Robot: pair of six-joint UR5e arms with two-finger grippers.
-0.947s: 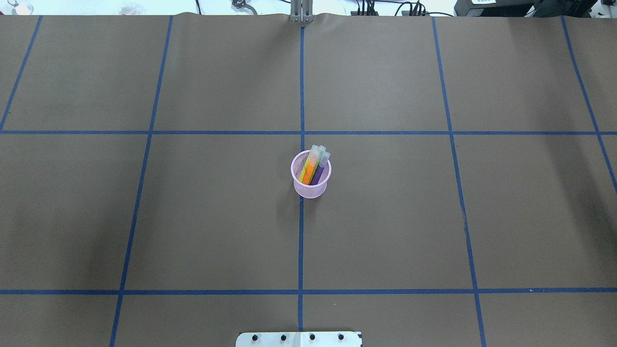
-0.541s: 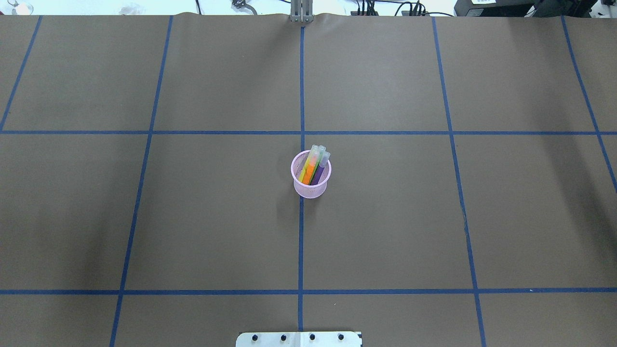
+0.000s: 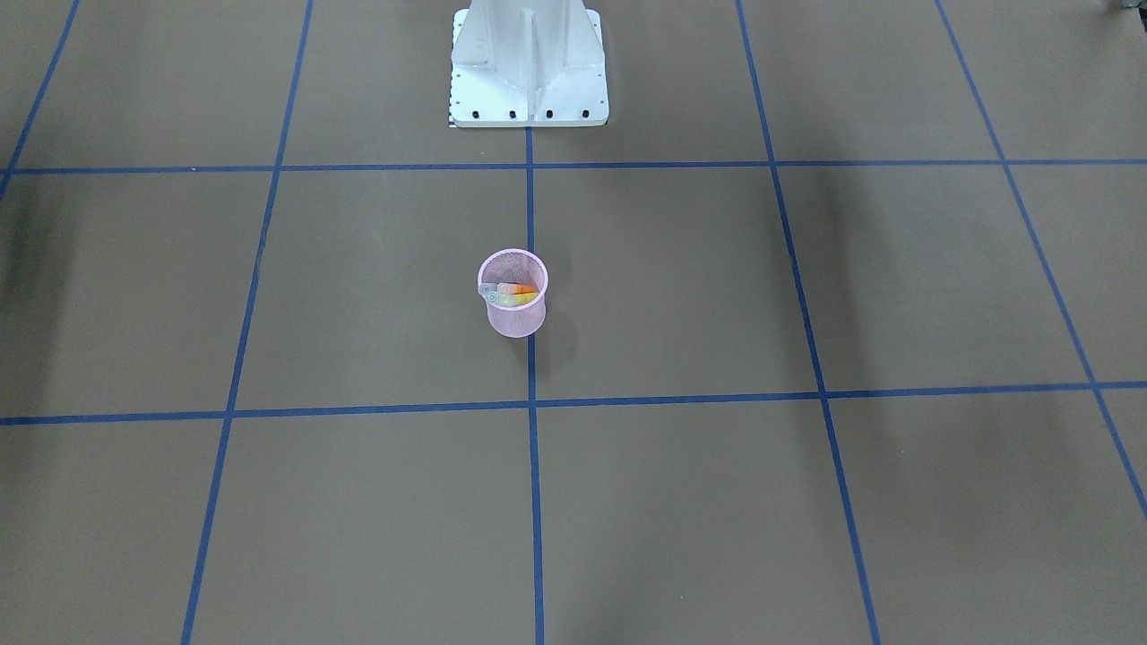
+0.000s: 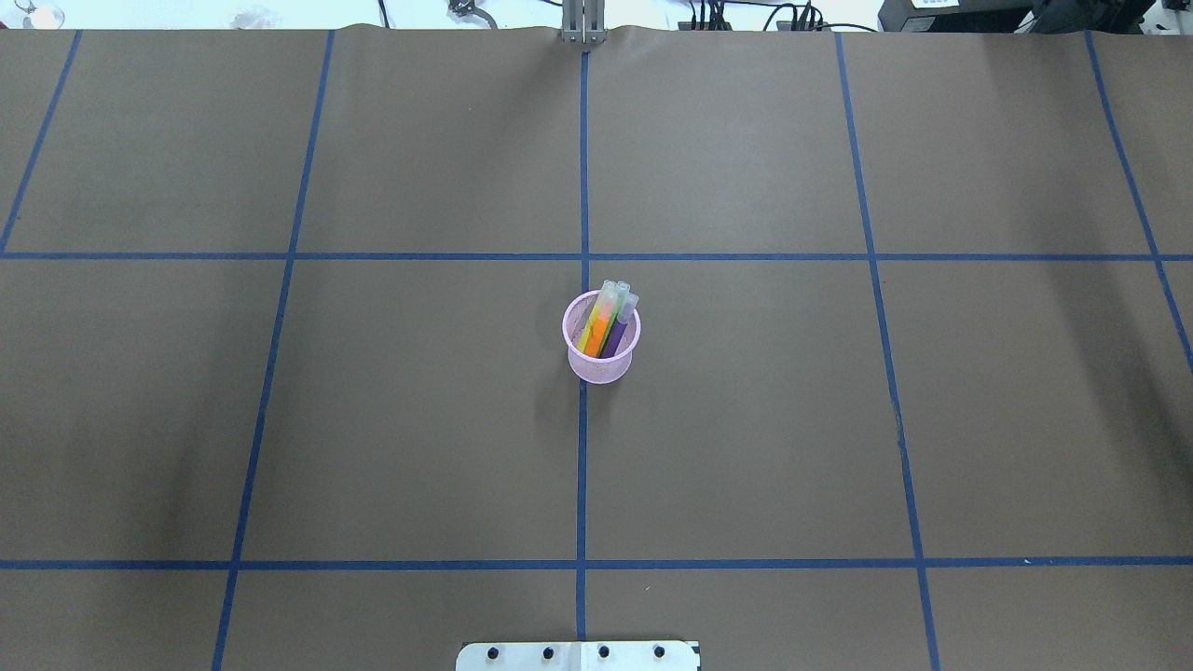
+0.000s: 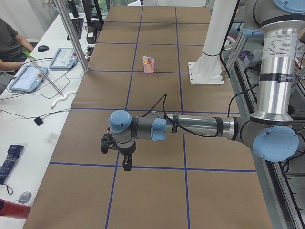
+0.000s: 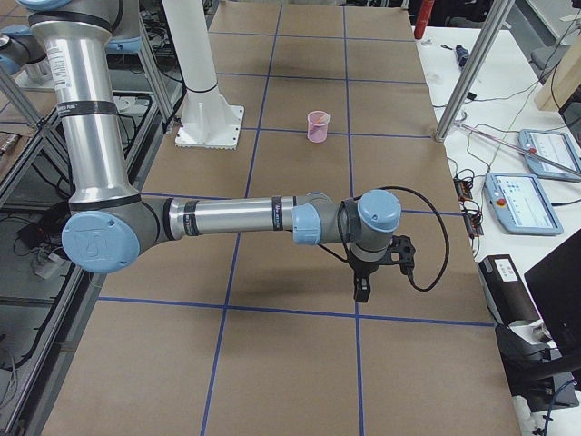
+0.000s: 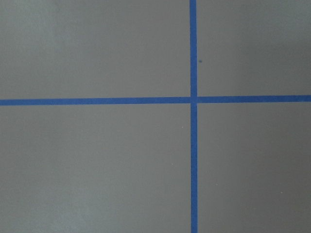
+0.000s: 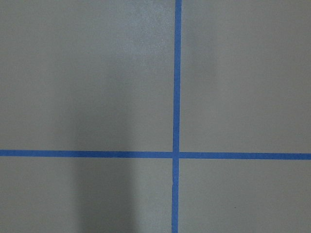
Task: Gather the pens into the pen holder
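1. the pens (image 4: 603, 324) are found inside the pen holder (image 4: 601, 365) at the middle of the table (image 4: 373, 419).
2. the left gripper (image 5: 127, 164) and right gripper (image 6: 362, 291) are well apart from it; their opening cannot be told.
3. collection is judged complete; the pen holder is best left undisturbed.

Left arm (image 5: 200, 127): was stretched out level, wrist bent down.
Left gripper (image 5: 127, 166): pointed down; its opening seemed too small to judge.
Right arm (image 6: 236, 218): was stretched level.
Right gripper (image 6: 362, 292): pointed down.

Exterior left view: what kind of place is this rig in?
Probably a robotics lab test cell: a paper-covered table marked with a blue tape grid, teach pendants on a white side bench, and a seated person beside them.
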